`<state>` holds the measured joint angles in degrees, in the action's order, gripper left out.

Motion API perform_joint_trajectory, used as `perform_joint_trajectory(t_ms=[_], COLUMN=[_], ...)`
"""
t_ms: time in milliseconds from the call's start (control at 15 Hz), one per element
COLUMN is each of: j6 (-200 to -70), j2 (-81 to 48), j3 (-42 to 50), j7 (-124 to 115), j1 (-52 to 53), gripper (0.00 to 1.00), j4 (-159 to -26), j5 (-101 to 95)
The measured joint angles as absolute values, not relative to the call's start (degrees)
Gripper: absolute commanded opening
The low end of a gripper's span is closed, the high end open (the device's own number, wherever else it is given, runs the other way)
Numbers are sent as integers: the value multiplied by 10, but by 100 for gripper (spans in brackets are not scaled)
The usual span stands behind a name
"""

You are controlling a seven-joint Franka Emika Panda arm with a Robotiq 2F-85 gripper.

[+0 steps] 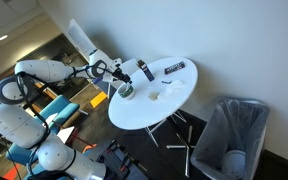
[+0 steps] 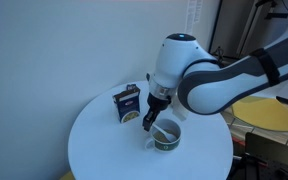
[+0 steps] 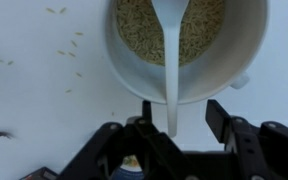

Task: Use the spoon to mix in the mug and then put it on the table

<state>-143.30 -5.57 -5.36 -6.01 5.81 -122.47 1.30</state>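
The mug [image 3: 232, 62] stands on the white round table [image 3: 44, 90], pale inside and filled with grains. A white spoon [image 3: 171, 70] rests in it, bowl in the grains and handle sticking out over the rim toward me. My gripper [image 3: 183, 108] is open, and the handle's end lies between the two fingers with a gap on each side. In both exterior views the gripper [image 2: 156, 118] [image 1: 117, 72] hangs just above the mug [image 2: 168, 140] [image 1: 125, 91], which sits near the table's edge [image 2: 104, 145] [image 1: 169, 100].
A dark blue box [image 2: 127, 103] stands right behind the mug. A small, thin dark strip [image 1: 144, 70] and a flat dark rectangular object [image 1: 174, 67] lie further along the table. Loose grains [image 3: 69, 60] are scattered beside the mug. A teal chair [image 1: 234, 135] stands by the table.
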Motion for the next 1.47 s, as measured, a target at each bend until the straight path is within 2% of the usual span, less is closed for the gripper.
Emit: perform_joint_trajectory(t_ms=[200,267,1133,1467], j6=[-1433,-1433,-1452,-1611], j2=[-55,-55,4,32], j3=[-54,-54,-56,-60], j7=[-60,-60,-83,-83], j1=[58,58,69,70], gripper=[5,1,3,3], j4=[-1225,-1225,-1248,-1318], j5=[10,10,-67,-135])
